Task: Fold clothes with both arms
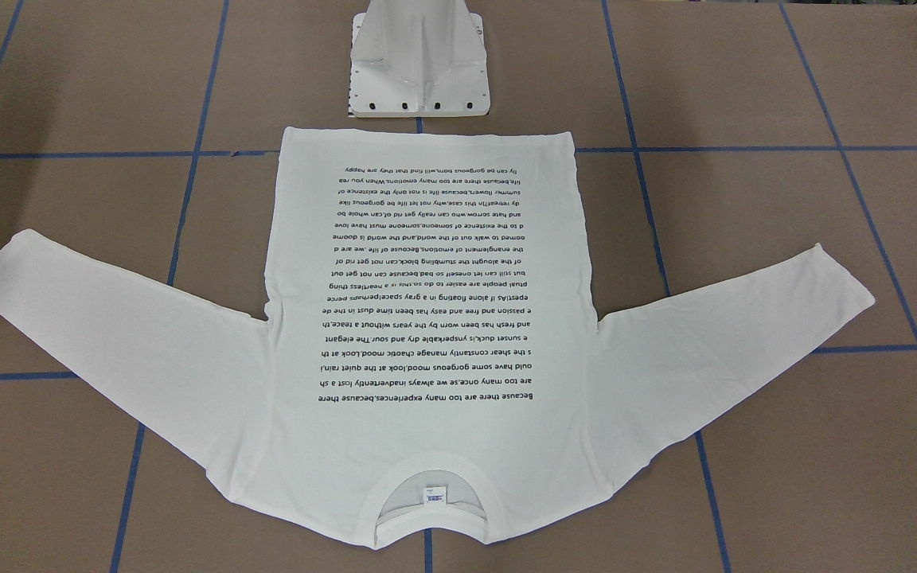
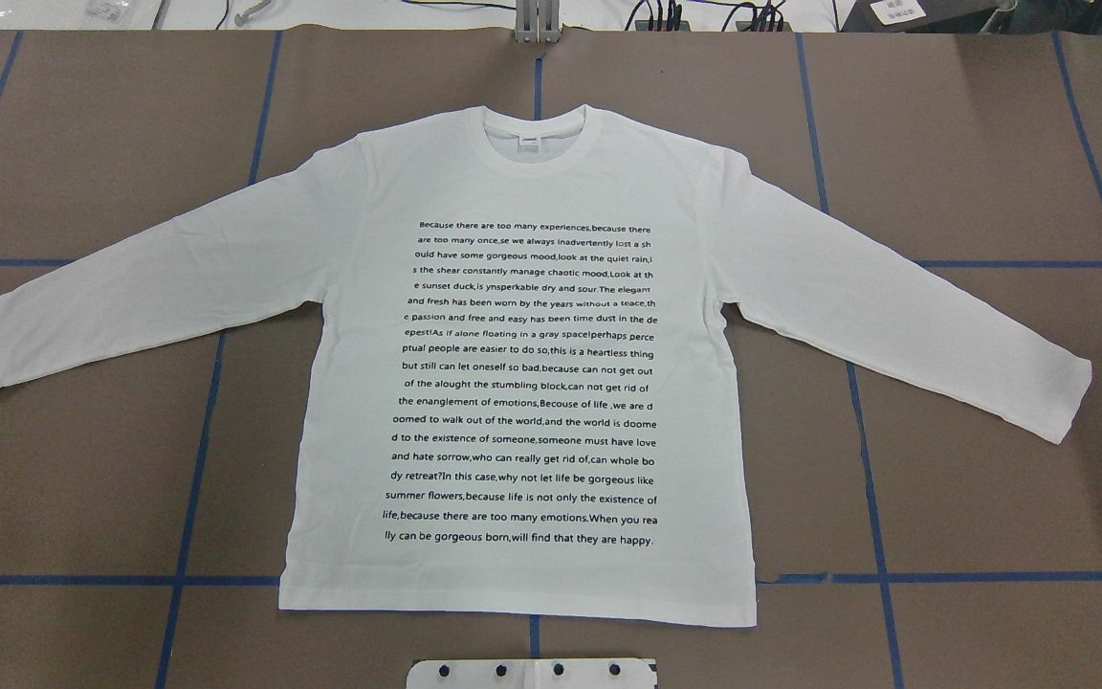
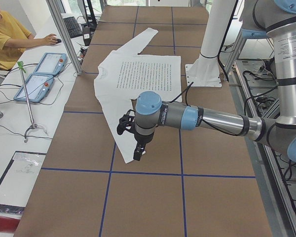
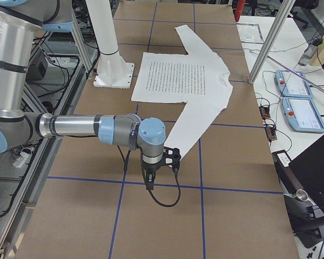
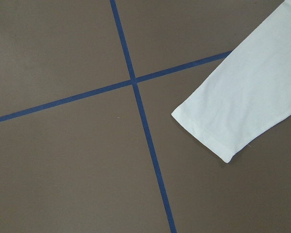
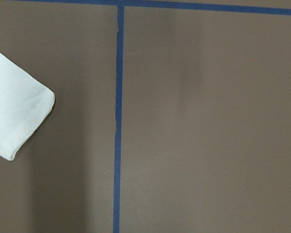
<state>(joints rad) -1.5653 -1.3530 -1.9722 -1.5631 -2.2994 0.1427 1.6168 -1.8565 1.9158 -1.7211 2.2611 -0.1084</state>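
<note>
The clothes are one white long-sleeved T-shirt (image 2: 522, 383) lying flat on the brown table, printed text up, collar away from the robot, both sleeves spread out (image 1: 427, 334). My left arm's gripper (image 3: 138, 150) hangs over the table at the end of the near sleeve; its wrist view shows that cuff (image 5: 218, 131) below. Beside the other sleeve's cuff (image 6: 19, 126) hangs my right arm's gripper (image 4: 151, 181). Both grippers show only in the side views, so I cannot tell whether either is open or shut. Nothing visible hangs from either.
The white pedestal base (image 1: 419, 72) stands just behind the shirt's hem. Blue tape lines (image 2: 848, 383) grid the table. A side bench holds two teach pendants (image 3: 39, 79), with a seated person (image 3: 7, 34) there. Metal posts (image 3: 64, 29) stand along that edge.
</note>
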